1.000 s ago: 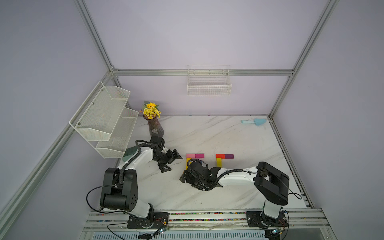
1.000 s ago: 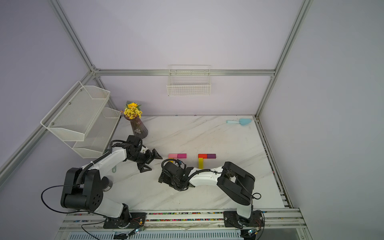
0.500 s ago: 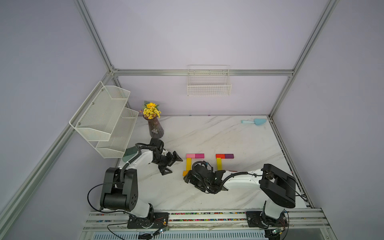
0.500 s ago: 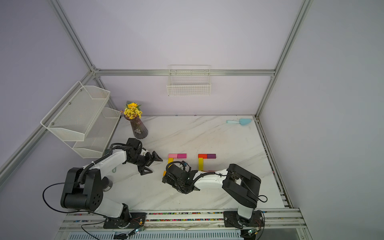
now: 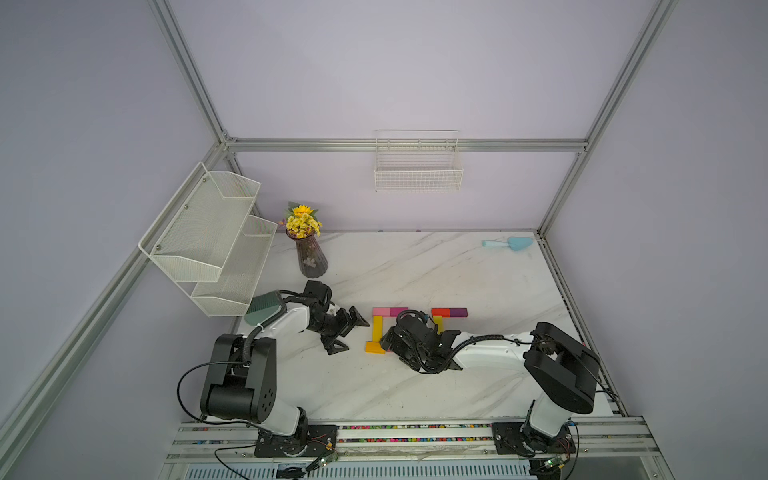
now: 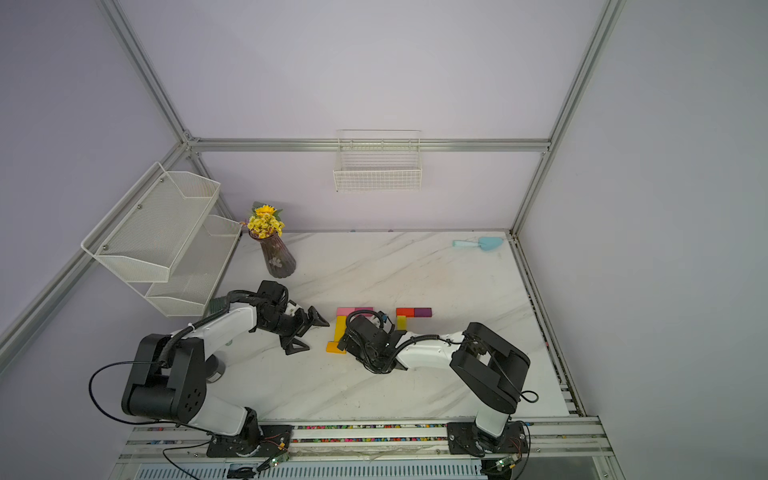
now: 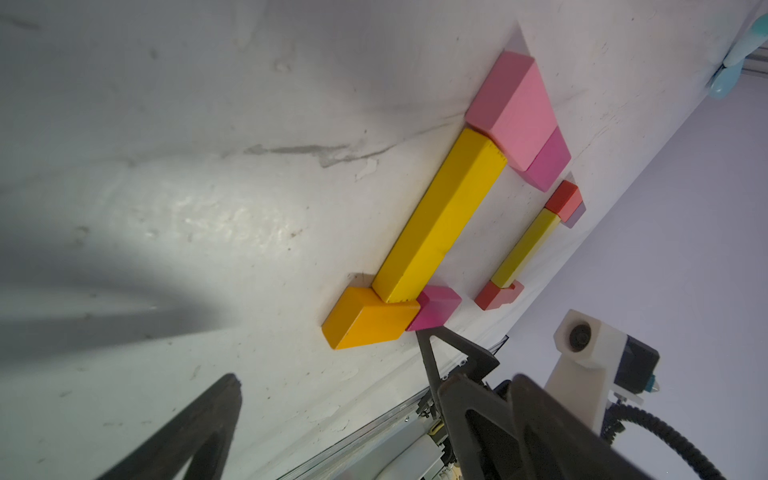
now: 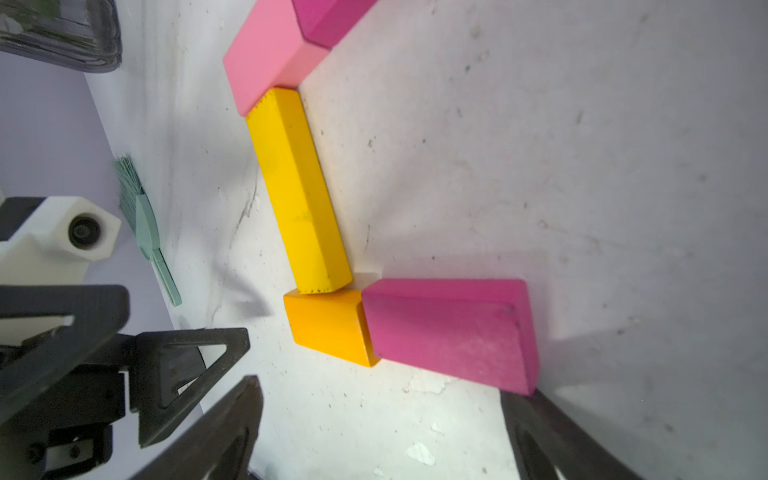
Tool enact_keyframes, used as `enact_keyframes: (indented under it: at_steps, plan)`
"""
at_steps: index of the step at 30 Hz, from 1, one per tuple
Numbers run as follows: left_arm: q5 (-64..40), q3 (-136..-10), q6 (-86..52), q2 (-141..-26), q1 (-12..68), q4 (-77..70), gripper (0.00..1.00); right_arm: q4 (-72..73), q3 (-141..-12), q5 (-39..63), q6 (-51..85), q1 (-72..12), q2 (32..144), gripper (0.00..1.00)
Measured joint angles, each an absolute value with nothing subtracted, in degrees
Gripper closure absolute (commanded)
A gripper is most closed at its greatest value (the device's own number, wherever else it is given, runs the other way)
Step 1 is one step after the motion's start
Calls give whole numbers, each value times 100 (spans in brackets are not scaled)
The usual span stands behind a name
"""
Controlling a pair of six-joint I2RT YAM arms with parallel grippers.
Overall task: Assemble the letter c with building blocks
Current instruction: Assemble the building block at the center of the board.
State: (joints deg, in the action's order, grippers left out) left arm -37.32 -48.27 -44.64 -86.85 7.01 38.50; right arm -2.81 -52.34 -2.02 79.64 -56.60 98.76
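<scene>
White mesh shelf [image 5: 208,232] and flower vase [image 5: 311,259] stand at the left. The left gripper [image 5: 353,336], jaws apart, hovers just beside the building blocks [image 5: 377,328]. The right gripper [image 8: 386,436], jaws spread, hides their magenta block [image 8: 449,332] in both top views. A blue scoop [image 5: 509,243] lies far right.

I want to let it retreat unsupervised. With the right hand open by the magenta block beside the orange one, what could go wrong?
1. One finger of the open right hand sits at the magenta block's corner; a sideways retreat could drag it away from the orange block.
2. The right arm hangs over the second yellow block; a low retreat may knock it.
</scene>
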Motion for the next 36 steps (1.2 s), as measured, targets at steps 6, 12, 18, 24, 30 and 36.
enact_keyframes:
  at_steps: [6, 12, 18, 24, 30, 36]
  plan:
    - [-3715, -4788, -4644, -8685, 884, 3708, 0, -281, -5234, -143, 7913, -5586, 9865, 8]
    - [-3697, -4788, -4810, -8687, 1092, 3524, 0, -316, -5078, -106, 7898, -5559, 9559, 8]
    - [-3638, -4788, -4950, -8748, 1253, 3328, 0, -318, -4779, -102, 7900, -5459, 9166, 8]
    - [-3559, -4788, -5065, -8862, 1354, 3173, 0, -370, -4705, -97, 7872, -5260, 9126, 8]
    - [-3527, -4788, -5201, -8877, 1448, 3048, 0, -390, -4744, -32, 7765, -5074, 9170, 8]
    - [-3514, -4783, -5343, -8877, 1555, 2923, 0, -399, -4945, 75, 7651, -4974, 9430, 8]
